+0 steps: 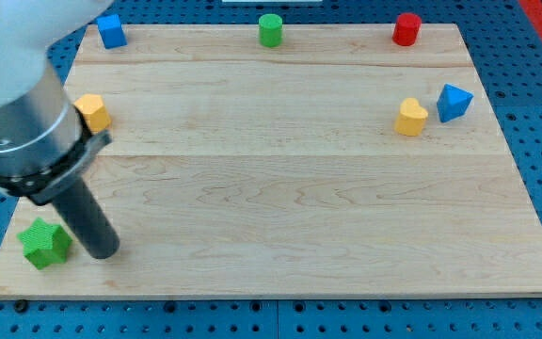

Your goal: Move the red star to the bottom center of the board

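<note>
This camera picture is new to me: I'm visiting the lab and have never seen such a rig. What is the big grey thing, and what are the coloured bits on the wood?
The grey cylinder at the view's left is the end of a robot arm. It has no hand; it ends in a dark rod, and my tip slides on the wooden board to push blocks. Nothing is held.

There is only one picture, looking down at the board; where the camera is mounted is not on record.

Beside my tip, to the view's left, sits a green star. Along the top edge are a blue block, a green cylinder and a red cylinder. A yellow block is partly behind the arm. At the right are a yellow heart and a blue triangular block. I see no red star.
</note>
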Available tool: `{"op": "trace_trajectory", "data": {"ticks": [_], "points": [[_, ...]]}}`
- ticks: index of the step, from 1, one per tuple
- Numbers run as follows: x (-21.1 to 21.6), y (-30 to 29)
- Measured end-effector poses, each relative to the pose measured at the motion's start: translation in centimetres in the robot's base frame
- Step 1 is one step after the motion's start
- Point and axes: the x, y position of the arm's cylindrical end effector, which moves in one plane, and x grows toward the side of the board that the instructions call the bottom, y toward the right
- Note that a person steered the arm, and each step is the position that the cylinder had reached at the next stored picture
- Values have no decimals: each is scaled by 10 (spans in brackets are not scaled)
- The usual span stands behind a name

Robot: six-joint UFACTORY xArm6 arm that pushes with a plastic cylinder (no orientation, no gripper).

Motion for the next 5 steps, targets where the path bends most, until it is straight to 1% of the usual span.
{"op": "trace_trajectory", "data": {"ticks": [1, 5], "points": [[-1, 8], [-1, 0]]}}
